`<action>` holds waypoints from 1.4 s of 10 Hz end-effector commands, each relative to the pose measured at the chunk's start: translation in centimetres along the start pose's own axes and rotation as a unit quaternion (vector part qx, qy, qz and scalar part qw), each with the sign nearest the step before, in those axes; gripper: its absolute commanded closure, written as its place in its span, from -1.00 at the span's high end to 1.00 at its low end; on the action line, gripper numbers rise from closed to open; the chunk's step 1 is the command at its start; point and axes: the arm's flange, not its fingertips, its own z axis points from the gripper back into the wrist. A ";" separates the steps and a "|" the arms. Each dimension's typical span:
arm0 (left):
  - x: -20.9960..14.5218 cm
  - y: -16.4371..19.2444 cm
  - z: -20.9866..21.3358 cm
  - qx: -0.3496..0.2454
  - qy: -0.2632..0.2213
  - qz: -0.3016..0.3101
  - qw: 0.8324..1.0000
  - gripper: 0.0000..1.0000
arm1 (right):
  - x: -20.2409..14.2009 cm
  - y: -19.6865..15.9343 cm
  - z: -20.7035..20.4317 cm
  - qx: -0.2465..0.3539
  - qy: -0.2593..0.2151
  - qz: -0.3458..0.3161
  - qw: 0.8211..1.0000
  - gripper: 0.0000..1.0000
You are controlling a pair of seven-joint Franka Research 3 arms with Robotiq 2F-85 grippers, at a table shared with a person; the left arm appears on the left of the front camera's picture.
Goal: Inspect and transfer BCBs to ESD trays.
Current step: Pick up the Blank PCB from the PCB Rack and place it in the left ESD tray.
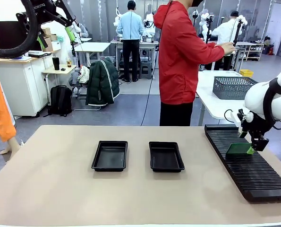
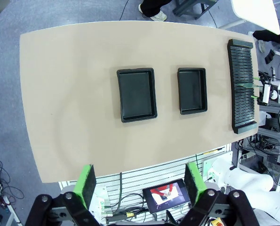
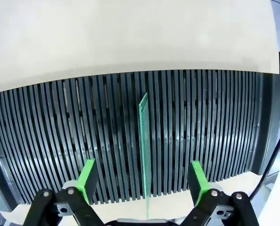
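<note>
Right wrist view: right gripper [image 3: 142, 163] wide, straddling 1 upright BCB [image 3: 144, 141] in rack [image 3: 60, 132]. Left wrist view: left gripper [image 2: 140, 165] wide, 2 ESD trays [image 2: 137, 94] centre frame.

**Front view:** fixed and raised above the near edge of the tabletop [image 1: 60, 189], facing across it to the far side, at middling range.

**Left wrist view:** from high above, looking straight down past the left claw [image 2: 140, 166]. Whole tabletop far below the claw, with two black trays [image 2: 137, 94] [image 2: 192, 90] and slotted rack [image 2: 243, 84].

**Right wrist view:** close above the same slotted rack, looking down along the right claw [image 3: 142, 163].

**Shared by all three:** the slotted rack.
</note>
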 end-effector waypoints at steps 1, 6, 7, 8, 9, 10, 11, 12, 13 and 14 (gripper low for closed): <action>0.0 0.0 0.0 0.000 0.000 0.000 1.000 1.00 | 0.1 0.2 -0.7 -0.018 0.012 0.010 1.000 1.00; 0.0 0.0 0.0 0.000 0.000 0.000 1.000 1.00 | 0.0 0.0 0.0 0.000 0.000 0.000 1.000 1.00; 0.0 0.0 0.0 0.000 0.000 0.000 1.000 1.00 | 0.0 0.0 0.0 0.000 0.000 0.000 1.000 1.00; 0.0 0.0 0.0 0.000 0.000 0.000 1.000 1.00 | 0.0 0.0 0.0 0.000 0.000 0.000 1.000 1.00; 0.0 0.0 0.0 0.000 0.000 0.000 1.000 1.00 | 0.1 0.0 -0.1 -0.002 0.001 0.000 1.000 1.00; 0.0 0.0 0.0 0.000 0.000 0.000 1.000 1.00 | 0.2 -0.1 -0.2 -0.015 0.008 0.008 1.000 1.00; 0.0 0.0 0.0 0.000 0.000 0.000 1.000 1.00 | 0.1 0.0 -0.4 -0.025 0.018 0.010 0.999 0.96; 0.0 0.0 0.0 0.000 0.000 0.000 1.000 1.00 | 0.2 0.2 -0.3 -0.033 0.018 0.024 0.999 0.88; 0.0 0.0 0.0 0.000 0.000 0.000 1.000 1.00 | 0.3 0.2 -0.1 -0.035 0.021 0.031 0.999 0.77; 0.0 0.0 0.0 0.000 0.000 0.000 1.000 1.00 | 0.2 0.1 0.0 -0.032 0.030 0.032 0.999 0.67</action>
